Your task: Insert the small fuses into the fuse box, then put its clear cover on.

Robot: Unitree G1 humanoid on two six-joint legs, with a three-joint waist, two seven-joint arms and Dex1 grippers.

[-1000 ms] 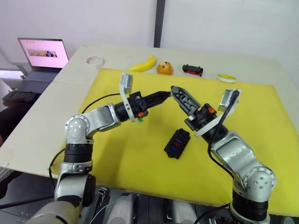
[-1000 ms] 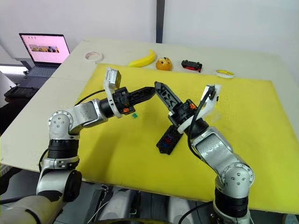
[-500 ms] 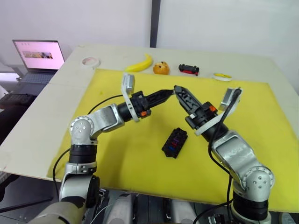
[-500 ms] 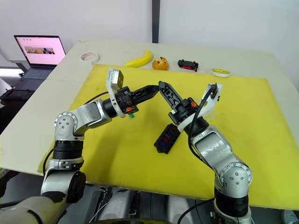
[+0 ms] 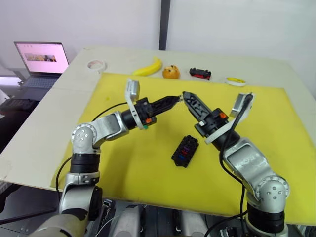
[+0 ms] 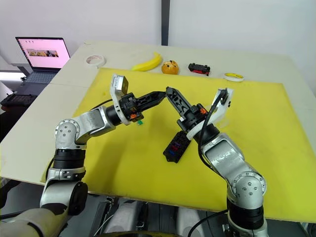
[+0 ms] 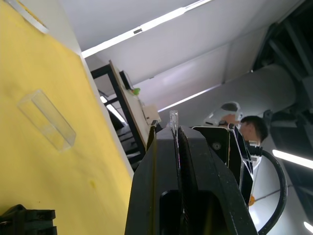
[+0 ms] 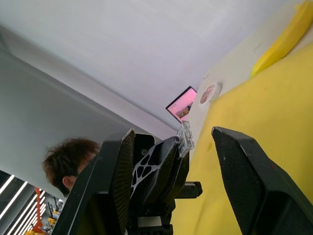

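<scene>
1. The left gripper [image 5: 177, 99] is raised over the yellow mat [image 5: 276, 123], its fingers closed on a small clear fuse [image 7: 173, 118]
2. The right gripper [image 8: 195, 142] has its fingers partly open, tip to tip with the left one
3. The fuse box [image 5: 186, 151] lies on the mat below both grippers, with some fuses already in its slots
4. The clear cover [image 7: 46, 119] lies flat on the mat
5. A green fuse [image 6: 140, 122] lies on the mat under the left gripper

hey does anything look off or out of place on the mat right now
One small fuse, green, lies loose on the yellow mat, apart from the fuse box. The clear cover also lies off the box, on the mat.
</scene>
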